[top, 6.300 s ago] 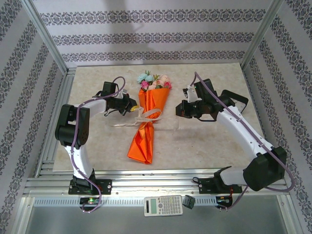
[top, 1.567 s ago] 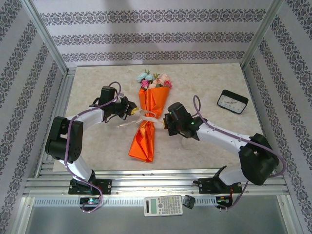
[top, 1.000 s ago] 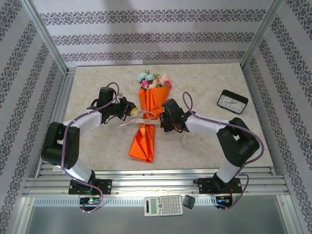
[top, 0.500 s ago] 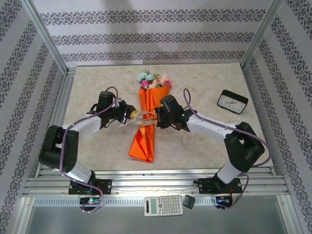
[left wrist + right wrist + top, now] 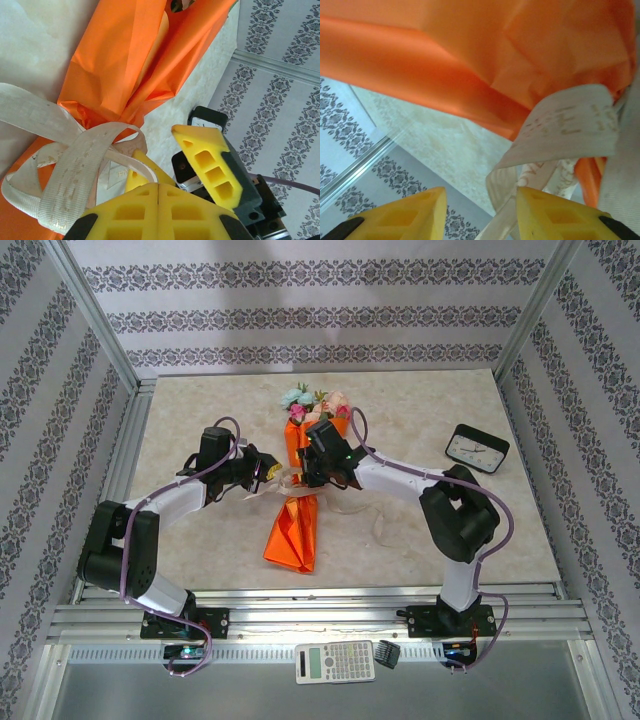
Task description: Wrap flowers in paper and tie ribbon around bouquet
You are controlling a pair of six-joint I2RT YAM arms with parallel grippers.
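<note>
Left of centre on the pale table, the left gripper is held up beside the bouquet. Its yellow jaws are pressed together on a strand of the ribbon. The beige ribbon runs from those fingertips to the right and loops loosely over the narrow waist of the cone, where the left wrist view shows several flat strands crossing.

The bouquet lies flat at mid-table. Its orange paper tapers to a creased tip toward the near edge. The flowers, pink, peach and light blue, show at the wide far end.

The right gripper reaches in from the right and sits over the cone at the ribbon crossing, just beside the left gripper. Its jaws stand apart, clamped on nothing, with ribbon strands hanging close by one of the fingers and orange paper right before them.

A calculator rests on the metal ledge at the near edge, between the arm bases. Well to the right, a small black clock sits on the table, apart from the bouquet.
</note>
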